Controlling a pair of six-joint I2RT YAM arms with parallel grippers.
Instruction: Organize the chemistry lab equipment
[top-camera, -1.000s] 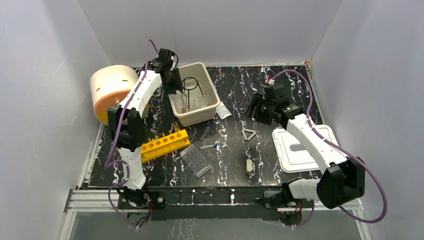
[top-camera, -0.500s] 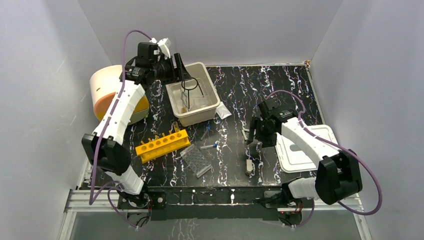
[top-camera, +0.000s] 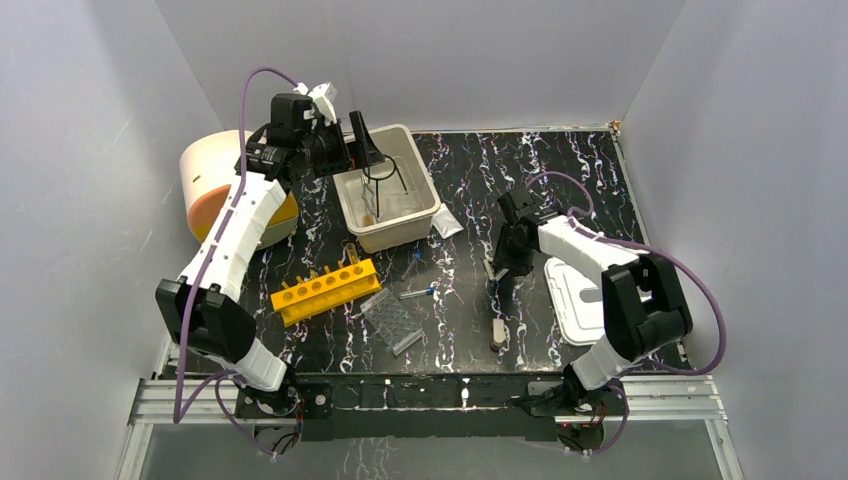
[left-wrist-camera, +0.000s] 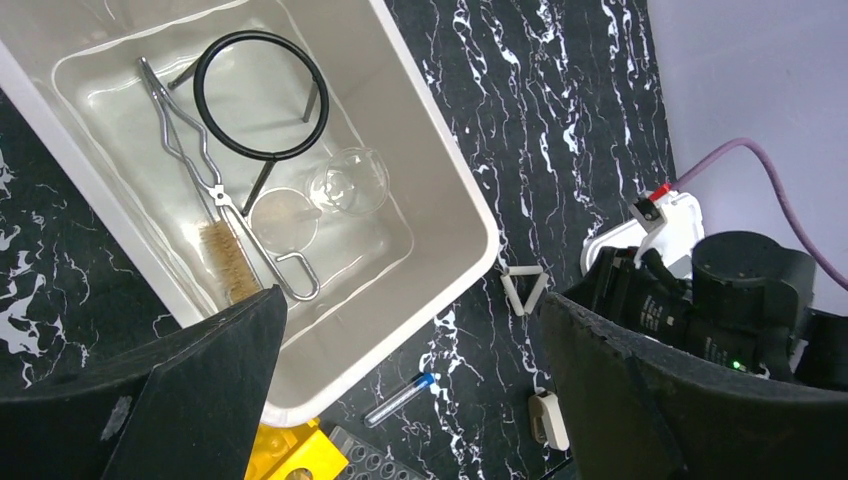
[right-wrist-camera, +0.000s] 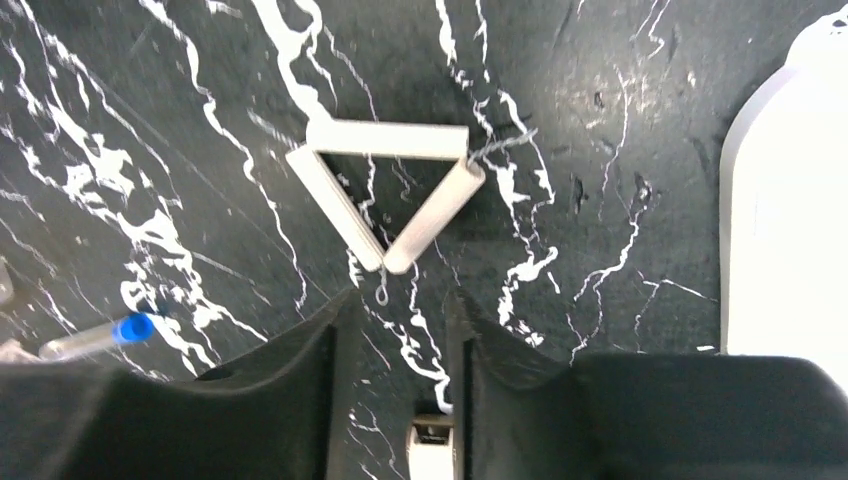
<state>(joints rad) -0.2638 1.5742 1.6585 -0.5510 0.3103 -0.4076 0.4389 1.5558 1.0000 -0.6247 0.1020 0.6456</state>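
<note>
The left wrist and top external views both look into the tub (left-wrist-camera: 450, 170). A wire ring stand (left-wrist-camera: 262, 156), tongs (left-wrist-camera: 195, 160), two clear dishes (left-wrist-camera: 348, 180) and a brush (left-wrist-camera: 225, 262) lie inside. The left gripper (left-wrist-camera: 410, 310) hangs above it, spread wide and holding nothing. The right wrist view shows the pale triangle (right-wrist-camera: 385, 195) flat on the table (right-wrist-camera: 600, 150), just ahead of the right gripper (right-wrist-camera: 400, 320), whose fingers stand a narrow gap apart with nothing between them. Since a second ago the right arm has folded down over the triangle, and the left has lifted out of the tub.
</note>
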